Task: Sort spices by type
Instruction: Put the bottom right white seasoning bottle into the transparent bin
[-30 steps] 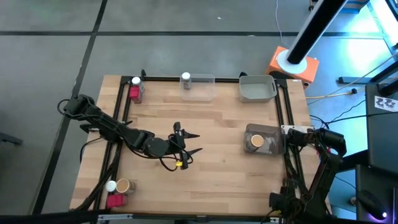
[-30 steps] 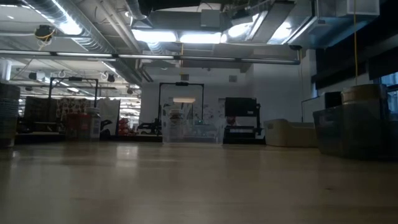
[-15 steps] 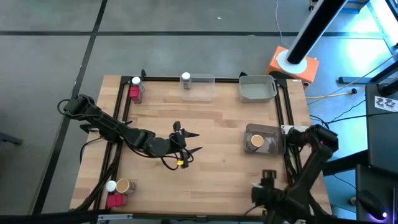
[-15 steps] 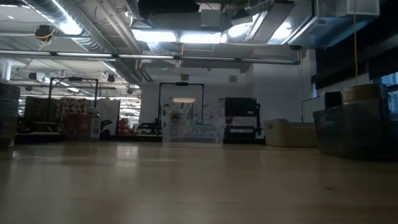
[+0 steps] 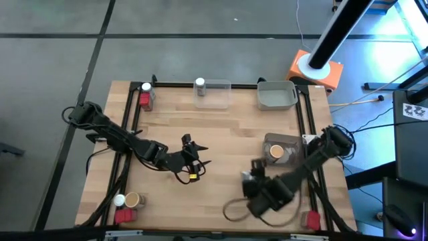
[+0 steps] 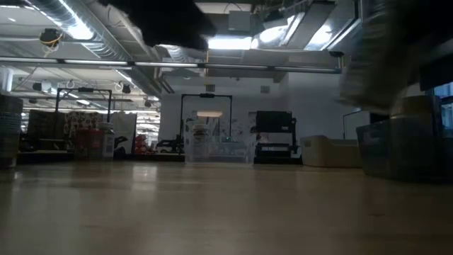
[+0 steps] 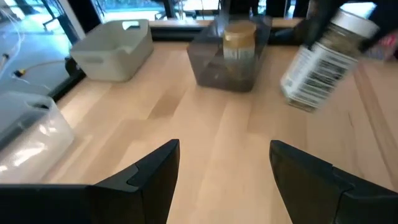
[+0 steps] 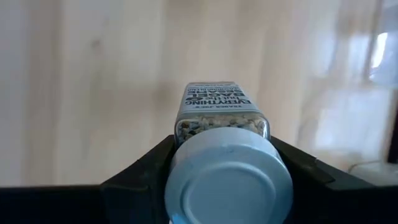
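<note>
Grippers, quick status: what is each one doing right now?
Left gripper: open, empty, over mid-table.
Right gripper: closed on a white-lidded spice jar, carried above the table's right side.

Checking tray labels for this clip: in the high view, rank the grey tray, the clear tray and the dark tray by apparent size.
1. Grey tray and clear tray, both at the table's far edge: they look about alike, so I won't rank them.
2. Dark tray, holding a tan jar: slightly smaller, though the right arm covers its edge.

The white-lidded jar point(image 8: 224, 146) has a label reading, upside down, "EVERYTHING"
</note>
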`<control>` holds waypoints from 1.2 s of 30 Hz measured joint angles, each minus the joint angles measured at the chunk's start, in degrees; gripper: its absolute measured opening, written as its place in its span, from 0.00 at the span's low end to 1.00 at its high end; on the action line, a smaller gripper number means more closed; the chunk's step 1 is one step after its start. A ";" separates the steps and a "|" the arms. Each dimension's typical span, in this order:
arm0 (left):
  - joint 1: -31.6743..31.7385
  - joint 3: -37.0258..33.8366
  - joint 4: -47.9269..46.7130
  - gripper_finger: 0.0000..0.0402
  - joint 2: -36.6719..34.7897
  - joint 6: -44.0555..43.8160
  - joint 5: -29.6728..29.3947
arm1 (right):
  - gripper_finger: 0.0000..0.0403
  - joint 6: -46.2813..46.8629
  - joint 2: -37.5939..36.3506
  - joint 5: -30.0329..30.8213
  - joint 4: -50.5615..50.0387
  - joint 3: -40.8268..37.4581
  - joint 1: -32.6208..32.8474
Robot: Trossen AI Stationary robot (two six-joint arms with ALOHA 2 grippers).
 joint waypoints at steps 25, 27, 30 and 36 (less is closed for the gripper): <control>-3.69 -2.40 -19.46 0.59 -2.49 -14.35 -5.38 | 0.50 -21.65 0.32 -17.70 18.91 -0.02 -31.52; -3.53 -2.40 -21.79 0.59 -2.49 -16.41 -6.12 | 0.50 -23.02 0.96 -18.60 19.38 -0.02 -33.23; -3.43 -2.40 -24.07 0.59 -2.49 -17.27 -7.38 | 0.50 -24.68 2.30 -20.21 20.02 -0.02 -35.64; -1.49 -2.38 -24.15 0.59 -2.49 -14.28 -8.29 | 0.50 -26.18 6.06 -22.71 22.63 -0.04 -39.91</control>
